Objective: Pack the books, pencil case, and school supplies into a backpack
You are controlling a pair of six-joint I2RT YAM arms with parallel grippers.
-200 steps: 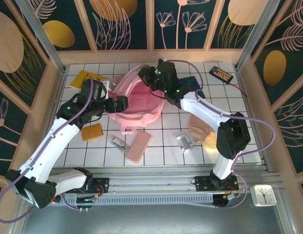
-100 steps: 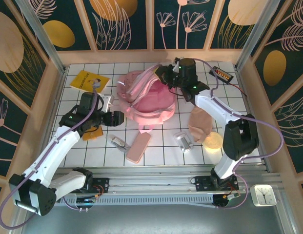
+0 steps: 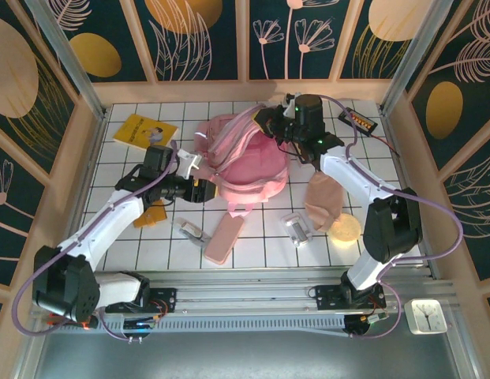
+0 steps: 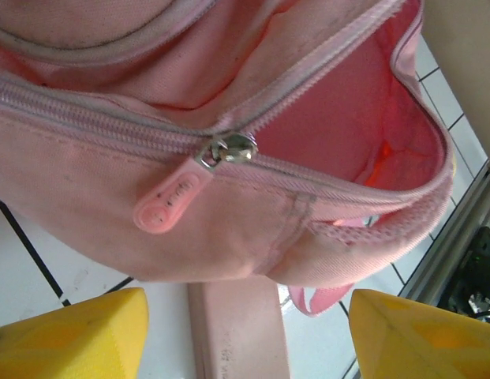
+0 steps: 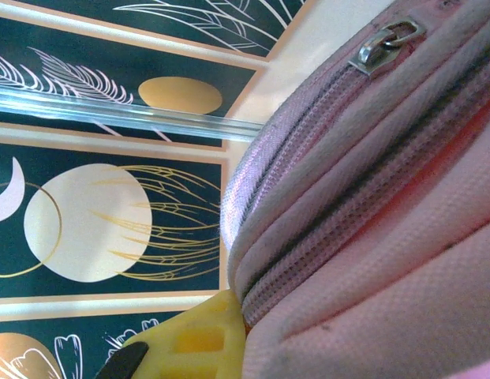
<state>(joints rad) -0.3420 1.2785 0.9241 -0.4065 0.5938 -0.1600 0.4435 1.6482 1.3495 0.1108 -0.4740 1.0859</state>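
Left gripper [image 3: 202, 190] now up at backpack [image 3: 256, 162], jaws narrower, right gripper [image 3: 270, 126] gripping rim

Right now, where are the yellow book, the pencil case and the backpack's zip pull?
yellow book [image 3: 140, 129], top external view, middle of its cover.
pencil case [image 3: 223, 239], top external view, middle of its flat top face.
zip pull [image 4: 167, 201], left wrist view, middle of the pink tab hanging from the metal slider.

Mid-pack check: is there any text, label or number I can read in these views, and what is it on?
Nothing is legible.
Zip pull on backpack: embossed marks, blurred.
Pencil case: faint print, blurred.
Black slab: orange label, too small.
Yellow book: cover marks, too small.
Clock: dial, too small.
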